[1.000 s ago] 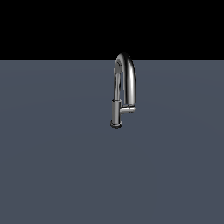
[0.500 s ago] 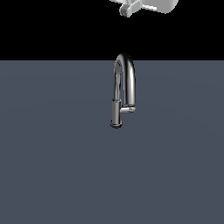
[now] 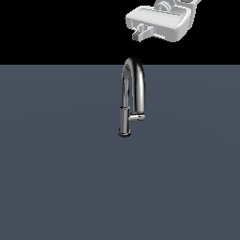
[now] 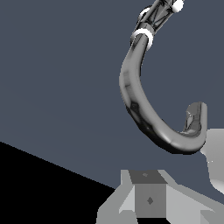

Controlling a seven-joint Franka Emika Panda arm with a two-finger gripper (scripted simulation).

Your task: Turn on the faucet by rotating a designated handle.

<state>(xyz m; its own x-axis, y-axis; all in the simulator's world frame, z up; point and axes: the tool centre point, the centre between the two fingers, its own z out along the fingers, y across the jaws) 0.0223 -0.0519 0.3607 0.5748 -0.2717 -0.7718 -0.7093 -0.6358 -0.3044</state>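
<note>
The hand point(image 3: 140, 35) hovers above the faucet point(image 3: 133, 96) (grip state unclear), and should come down beside the stubby handle point(image 3: 139, 117).

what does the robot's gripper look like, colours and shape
The gripper has a boxy, light grey to white body with rounded edges and a short, darker grey finger jutting from it. In the wrist view its finger is a flat grey block with a small diamond mark. No cables or labels show.
</note>
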